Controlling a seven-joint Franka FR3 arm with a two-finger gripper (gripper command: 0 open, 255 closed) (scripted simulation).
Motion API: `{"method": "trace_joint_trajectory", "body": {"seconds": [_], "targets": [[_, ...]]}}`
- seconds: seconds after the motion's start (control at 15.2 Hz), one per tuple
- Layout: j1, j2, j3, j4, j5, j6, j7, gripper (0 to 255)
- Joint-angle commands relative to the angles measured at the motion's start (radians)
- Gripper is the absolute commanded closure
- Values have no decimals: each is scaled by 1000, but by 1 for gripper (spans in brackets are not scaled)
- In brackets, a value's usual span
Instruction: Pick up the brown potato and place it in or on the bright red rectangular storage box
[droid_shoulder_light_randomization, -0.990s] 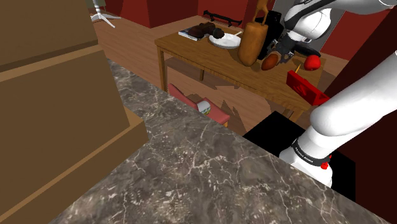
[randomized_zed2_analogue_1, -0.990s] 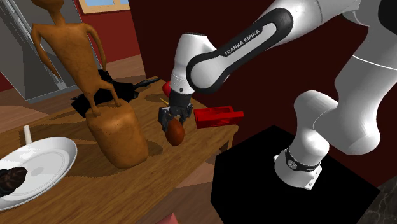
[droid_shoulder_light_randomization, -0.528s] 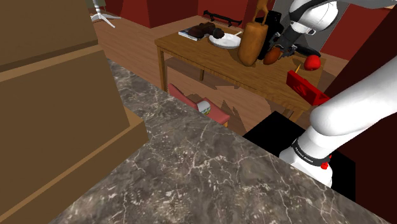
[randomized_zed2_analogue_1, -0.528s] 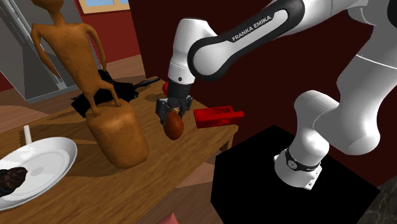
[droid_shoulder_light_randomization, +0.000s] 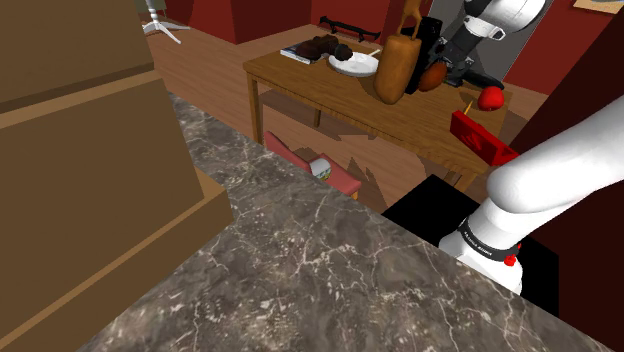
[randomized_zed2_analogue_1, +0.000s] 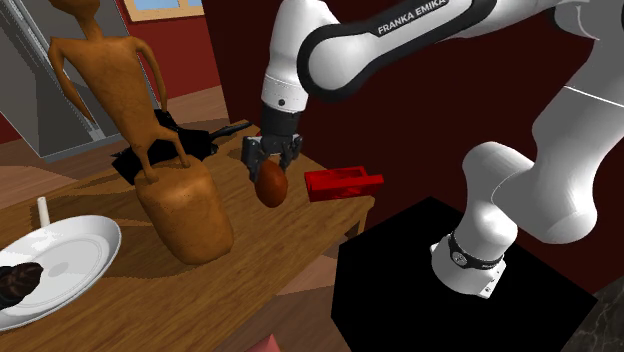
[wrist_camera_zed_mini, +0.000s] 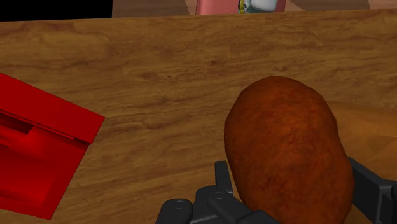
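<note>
Potato (randomized_zed2_analogue_1: 272, 186) hung clamped near its upper end between my fingers (wrist_camera_zed_mini: 372, 188), near the box (randomized_zed2_analogue_1: 340, 183) and higher than its rim. It looked firm, rounded and smooth, light enough, though I judged it could twist out if swung fast. Open air lay toward the box; only its rim needed clearing.

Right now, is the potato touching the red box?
Apart. The wrist view shows bare wooden table between the potato and the red box.
</note>
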Motion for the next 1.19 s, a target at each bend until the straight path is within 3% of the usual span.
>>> {"method": "trace_joint_trajectory", "body": {"seconds": [0.0, 0.26, 1.12], "targets": [[-1, -7, 3, 17, -7, -24, 9, 255], [-14, -44, -3, 20, -25, -62, 8, 255], [-186, -337, -143, -160, -167, -196, -183, 255]]}}
